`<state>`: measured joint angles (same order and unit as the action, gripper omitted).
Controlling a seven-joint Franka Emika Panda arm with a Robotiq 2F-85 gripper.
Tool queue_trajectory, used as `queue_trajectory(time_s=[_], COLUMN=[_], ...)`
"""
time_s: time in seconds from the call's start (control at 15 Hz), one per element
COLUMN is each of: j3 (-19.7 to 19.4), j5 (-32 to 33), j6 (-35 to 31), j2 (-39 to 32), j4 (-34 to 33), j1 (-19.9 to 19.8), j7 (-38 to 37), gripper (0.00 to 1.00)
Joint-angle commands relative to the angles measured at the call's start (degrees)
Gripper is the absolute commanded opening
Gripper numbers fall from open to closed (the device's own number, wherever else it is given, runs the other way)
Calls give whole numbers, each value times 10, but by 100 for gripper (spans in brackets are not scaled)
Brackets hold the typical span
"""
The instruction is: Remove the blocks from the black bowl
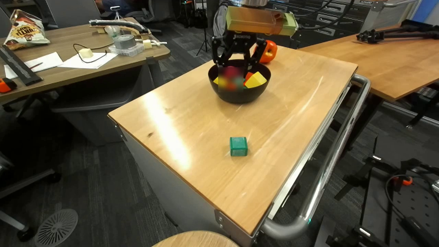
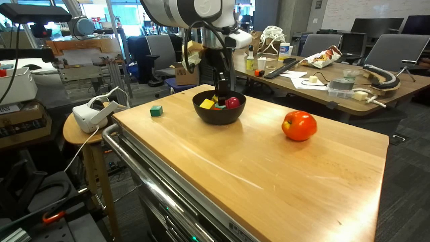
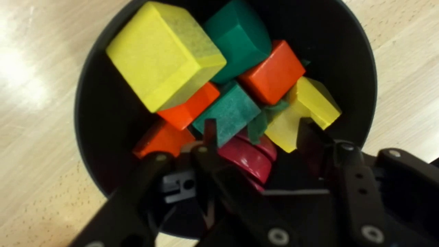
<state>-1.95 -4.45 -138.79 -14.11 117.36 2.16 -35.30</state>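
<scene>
Blocks (image 3: 228, 113): the job looks barely begun. Nearest in an exterior view, a green cube (image 1: 238, 146) sits out on the bench (image 1: 199, 123), six o'clock from the black bowl (image 1: 241, 97). In the bowl at least seven are left, heaped loosely: flat-faced, bevelled, yellow, green and orange-red, a big yellow block (image 3: 159, 58) at ten o'clock in the wrist view. The tool (image 3: 258, 127) hangs within, spread apart and gripping nothing, beside a dark-red round thing (image 3: 250, 157). Beyond, at one o'clock, sits a fruit (image 1: 271, 51).
</scene>
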Motion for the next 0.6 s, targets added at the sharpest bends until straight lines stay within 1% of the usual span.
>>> queue_trajectory(time_s=[0.0,0.13,0.33,0.4,0.47,0.53], j3=[-3,-3,-3,-4,-3,-3], j5=[-5,-6,-5,-5,-6,-5], j6=[-7,-6,-7,-8,-8,-12], j2=[-4,-5,-8,-8,-7,-3], j4=[-6,-6,-7,-6,-6,-3], j1=[2,2,2,2,2,3], j7=[10,11,9,9,9,9], gripper=[30,14,8,4,10,11])
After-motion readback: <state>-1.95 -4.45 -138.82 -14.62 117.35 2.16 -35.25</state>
